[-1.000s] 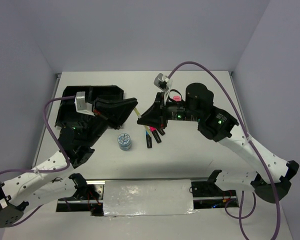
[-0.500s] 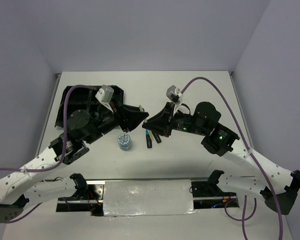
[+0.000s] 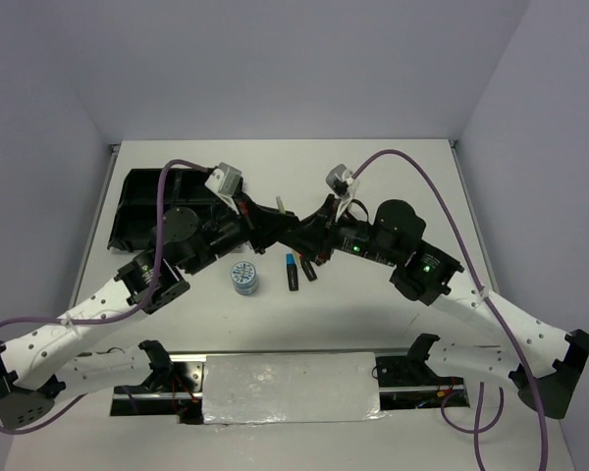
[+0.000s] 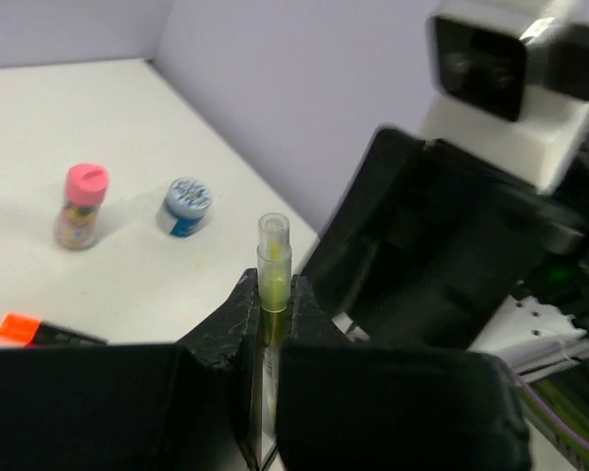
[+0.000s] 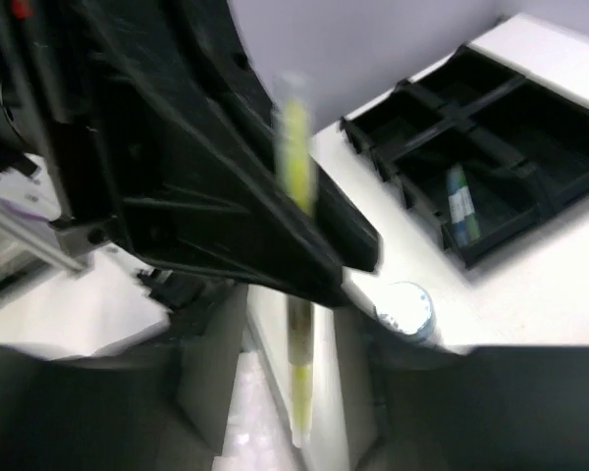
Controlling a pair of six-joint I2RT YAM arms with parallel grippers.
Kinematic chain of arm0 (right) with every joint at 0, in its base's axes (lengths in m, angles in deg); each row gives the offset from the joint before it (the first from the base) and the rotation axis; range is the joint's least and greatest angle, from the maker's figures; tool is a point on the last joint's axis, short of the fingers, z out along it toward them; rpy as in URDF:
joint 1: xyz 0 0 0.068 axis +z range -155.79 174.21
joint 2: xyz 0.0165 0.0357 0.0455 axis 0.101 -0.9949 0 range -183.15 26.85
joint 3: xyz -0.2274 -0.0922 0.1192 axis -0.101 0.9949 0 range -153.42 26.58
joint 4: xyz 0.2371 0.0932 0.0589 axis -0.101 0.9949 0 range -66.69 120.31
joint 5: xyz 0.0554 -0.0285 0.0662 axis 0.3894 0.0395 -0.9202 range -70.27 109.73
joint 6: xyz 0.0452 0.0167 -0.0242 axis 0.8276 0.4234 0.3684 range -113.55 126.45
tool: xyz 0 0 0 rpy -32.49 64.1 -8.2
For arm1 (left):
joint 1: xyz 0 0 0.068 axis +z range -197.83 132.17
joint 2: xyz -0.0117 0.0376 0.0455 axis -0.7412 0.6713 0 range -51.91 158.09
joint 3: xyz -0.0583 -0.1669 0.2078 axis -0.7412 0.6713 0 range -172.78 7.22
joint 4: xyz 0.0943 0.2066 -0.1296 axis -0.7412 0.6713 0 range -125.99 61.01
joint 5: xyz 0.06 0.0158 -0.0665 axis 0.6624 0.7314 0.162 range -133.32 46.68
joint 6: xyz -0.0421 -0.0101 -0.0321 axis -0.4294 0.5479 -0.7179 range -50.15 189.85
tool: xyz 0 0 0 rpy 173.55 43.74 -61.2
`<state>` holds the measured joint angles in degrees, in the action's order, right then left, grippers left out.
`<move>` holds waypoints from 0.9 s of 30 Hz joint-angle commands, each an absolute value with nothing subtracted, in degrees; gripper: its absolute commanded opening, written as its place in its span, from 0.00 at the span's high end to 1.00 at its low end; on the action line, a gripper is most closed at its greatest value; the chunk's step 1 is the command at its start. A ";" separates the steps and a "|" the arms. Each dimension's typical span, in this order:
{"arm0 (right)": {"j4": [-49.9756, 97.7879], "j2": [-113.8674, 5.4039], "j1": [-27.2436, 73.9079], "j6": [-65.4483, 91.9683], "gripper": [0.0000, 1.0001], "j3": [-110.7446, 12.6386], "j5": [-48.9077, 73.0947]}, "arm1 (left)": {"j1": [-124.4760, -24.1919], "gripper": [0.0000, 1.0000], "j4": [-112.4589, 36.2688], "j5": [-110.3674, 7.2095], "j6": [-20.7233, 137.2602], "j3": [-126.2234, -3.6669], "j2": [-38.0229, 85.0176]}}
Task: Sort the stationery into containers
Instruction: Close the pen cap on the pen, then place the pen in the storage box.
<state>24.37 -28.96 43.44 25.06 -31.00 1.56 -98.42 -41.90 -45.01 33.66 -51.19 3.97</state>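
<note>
My left gripper [image 3: 278, 217] and right gripper [image 3: 301, 231] meet tip to tip above the table's middle. The left gripper [image 4: 271, 312] is shut on a thin yellow-green pen [image 4: 273, 263], whose clear cap sticks out past the fingertips. In the right wrist view the same pen [image 5: 299, 334] hangs between my right gripper's [image 5: 293, 397] fingers with a gap on each side, so that gripper is open. The black compartment tray [image 3: 135, 201] lies at the left and also shows in the right wrist view [image 5: 491, 118]. One compartment holds a blue-white item [image 5: 459, 204].
A round blue-white tin [image 3: 244, 278] and short black markers [image 3: 293, 272] lie in front of the grippers. In the left wrist view a pink-capped bottle [image 4: 81, 204], a second tin [image 4: 187, 204] and an orange-capped marker [image 4: 39, 332] sit on the table.
My left gripper moved slightly right and down beside the right gripper and closed on the pen. The right gripper, which carried the pen, now stands open around it.
</note>
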 commanded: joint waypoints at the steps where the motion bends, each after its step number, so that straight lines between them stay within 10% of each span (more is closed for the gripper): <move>1: 18.56 -29.49 43.78 24.99 0.47 -33.36 5.04 | -98.20 1.00 -34.97 -38.63 32.06 -51.22 6.45; 4: 22.51 -27.12 42.64 25.34 0.00 -30.91 12.57 | -91.91 1.00 -22.16 -28.76 27.50 -55.96 8.73; 9: 29.63 -19.31 38.77 30.08 0.00 -22.39 26.57 | -71.52 1.00 -24.10 -26.18 19.23 -53.69 12.16; 14: 32.97 -11.21 37.97 29.48 0.00 -17.54 26.77 | -67.36 1.00 -33.75 -10.10 19.14 -50.97 16.81; 27: 34.47 -6.37 37.80 27.98 0.00 -14.29 22.20 | -57.77 0.95 -54.36 -13.43 9.03 -39.36 29.47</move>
